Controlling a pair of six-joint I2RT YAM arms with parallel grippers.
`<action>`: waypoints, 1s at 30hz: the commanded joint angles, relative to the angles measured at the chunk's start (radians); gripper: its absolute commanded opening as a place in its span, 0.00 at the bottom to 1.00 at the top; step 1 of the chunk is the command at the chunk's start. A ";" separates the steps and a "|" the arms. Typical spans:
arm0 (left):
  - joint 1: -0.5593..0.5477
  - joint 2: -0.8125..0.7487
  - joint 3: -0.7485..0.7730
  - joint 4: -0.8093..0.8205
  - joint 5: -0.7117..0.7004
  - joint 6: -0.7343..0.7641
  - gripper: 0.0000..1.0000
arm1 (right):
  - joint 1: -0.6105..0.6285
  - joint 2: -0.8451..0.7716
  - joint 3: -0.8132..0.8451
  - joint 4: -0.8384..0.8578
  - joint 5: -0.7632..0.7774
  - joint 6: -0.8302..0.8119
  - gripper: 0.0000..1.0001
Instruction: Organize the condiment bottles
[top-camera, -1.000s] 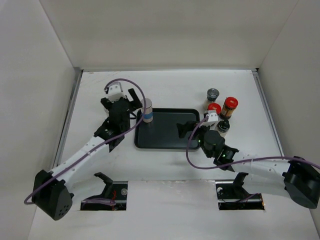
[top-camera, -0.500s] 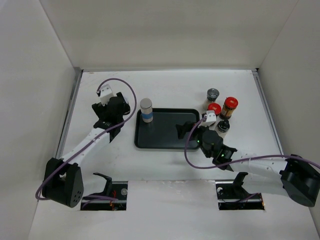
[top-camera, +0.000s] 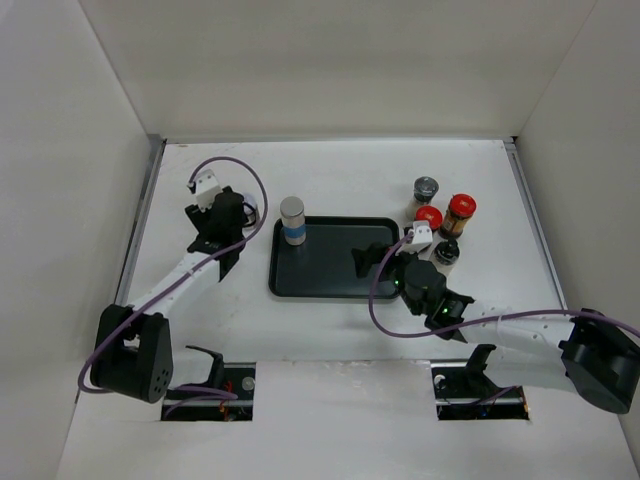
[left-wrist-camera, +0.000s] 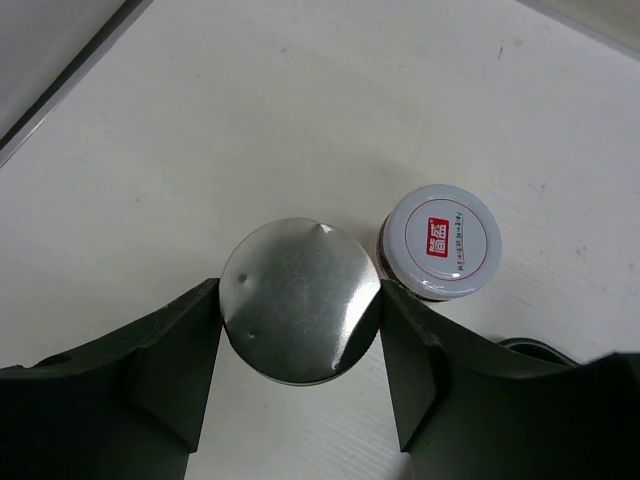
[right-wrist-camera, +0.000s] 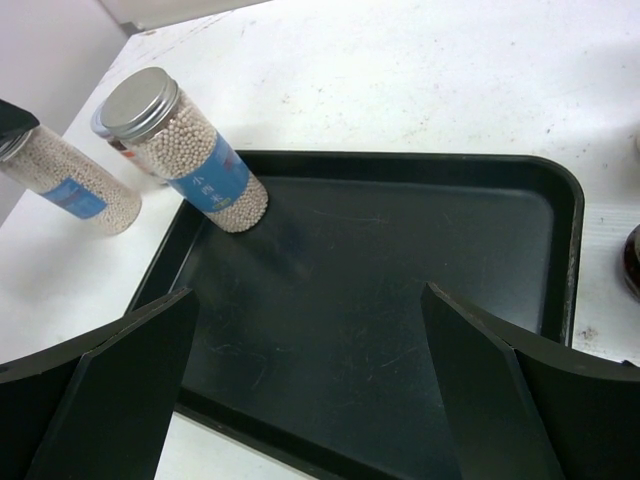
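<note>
A white table (top-camera: 330, 165), closed in by white panels (top-camera: 330, 70), carried a flat black rectangular plastic tray (top-camera: 340, 275) near its middle. In the tray's far-left corner stood a small clear cylindrical jar of pale beads (right-wrist-camera: 185, 150) with a grey metal lid and a blue band. It was upright, long axis vertical, lid up.

Just left of the tray, on the bare table, a second bead jar (left-wrist-camera: 300, 290) with a dented silvery lid also stood upright. Between it and the tray, just beside it, was an upright white-topped jar (left-wrist-camera: 442, 240) with a red mark on its cap.

The left gripper (left-wrist-camera: 300, 315) hung over the second bead jar from above. Its dark fingers (left-wrist-camera: 170, 380) flanked the lid with their inner faces at its rim; whether they pressed on it could not be told. The right gripper (right-wrist-camera: 310, 400) was spread wide and held nothing, above the tray's right half.

Right of the tray four more jars stood upright:
- a grey-capped jar (top-camera: 426, 187), farthest back
- a red-lidded jar (top-camera: 428, 215) just off the tray's far-right corner
- another red-lidded jar (top-camera: 461, 205) with brown contents, beyond it
- a dark-lidded jar (top-camera: 446, 252), nearest
</note>
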 joint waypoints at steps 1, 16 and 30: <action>0.001 -0.039 -0.033 0.066 0.007 -0.005 0.45 | -0.001 -0.009 0.001 0.046 -0.015 0.005 1.00; -0.409 -0.496 -0.042 -0.253 -0.158 -0.027 0.36 | -0.014 -0.035 -0.016 0.060 -0.004 0.011 1.00; -0.641 -0.013 0.147 0.174 -0.021 0.019 0.36 | -0.109 -0.152 -0.085 0.044 0.025 0.092 0.52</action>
